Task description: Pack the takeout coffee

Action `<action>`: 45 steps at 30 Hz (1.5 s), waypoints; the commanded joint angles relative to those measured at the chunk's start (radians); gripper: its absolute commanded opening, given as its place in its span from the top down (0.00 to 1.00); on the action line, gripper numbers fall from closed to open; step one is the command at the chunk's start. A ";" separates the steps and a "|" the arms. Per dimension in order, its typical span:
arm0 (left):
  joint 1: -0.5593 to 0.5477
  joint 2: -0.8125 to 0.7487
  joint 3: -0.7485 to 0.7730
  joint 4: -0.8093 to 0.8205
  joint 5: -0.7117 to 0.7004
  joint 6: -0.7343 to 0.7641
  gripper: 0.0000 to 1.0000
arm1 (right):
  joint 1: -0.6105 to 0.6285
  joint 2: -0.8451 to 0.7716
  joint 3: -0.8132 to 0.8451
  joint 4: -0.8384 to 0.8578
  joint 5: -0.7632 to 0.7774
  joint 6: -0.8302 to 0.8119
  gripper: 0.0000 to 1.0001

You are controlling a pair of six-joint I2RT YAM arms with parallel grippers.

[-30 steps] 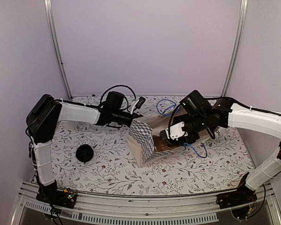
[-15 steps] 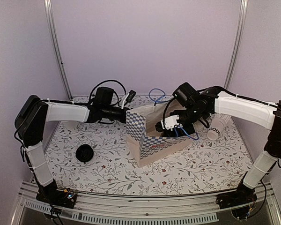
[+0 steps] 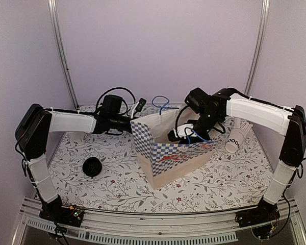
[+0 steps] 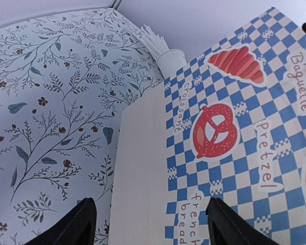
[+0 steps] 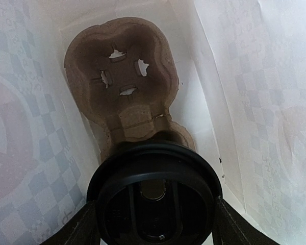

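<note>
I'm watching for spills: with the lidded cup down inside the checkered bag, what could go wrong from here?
1. The right claw holds the small white paper cup with a round black plastic lid over the brown moulded pulp carrier. If released off-centre, it may catch a socket rim and tip.
2. The left claw is open outside the blue-and-white checkered paper bag, not pinching it, so the bag may shift or sag inward.
</note>
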 commanded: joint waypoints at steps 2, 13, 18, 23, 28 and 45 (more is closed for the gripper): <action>0.015 -0.045 -0.012 0.018 0.007 -0.004 0.23 | -0.004 0.055 0.053 -0.189 -0.083 0.021 0.65; 0.016 -0.049 -0.015 0.018 0.011 -0.005 0.23 | -0.004 0.109 0.036 -0.197 -0.117 0.038 0.65; 0.015 -0.060 -0.017 0.005 0.007 0.001 0.23 | -0.009 0.127 -0.004 -0.146 -0.121 0.049 0.65; 0.020 -0.080 0.003 -0.054 -0.010 0.040 0.23 | -0.016 0.133 -0.045 -0.109 -0.123 0.063 0.66; 0.033 -0.096 0.021 -0.099 -0.017 0.074 0.23 | -0.021 0.134 -0.065 -0.108 -0.141 0.077 0.66; 0.052 -0.156 0.038 -0.197 -0.043 0.149 0.23 | -0.008 0.165 -0.096 -0.049 0.028 0.190 0.67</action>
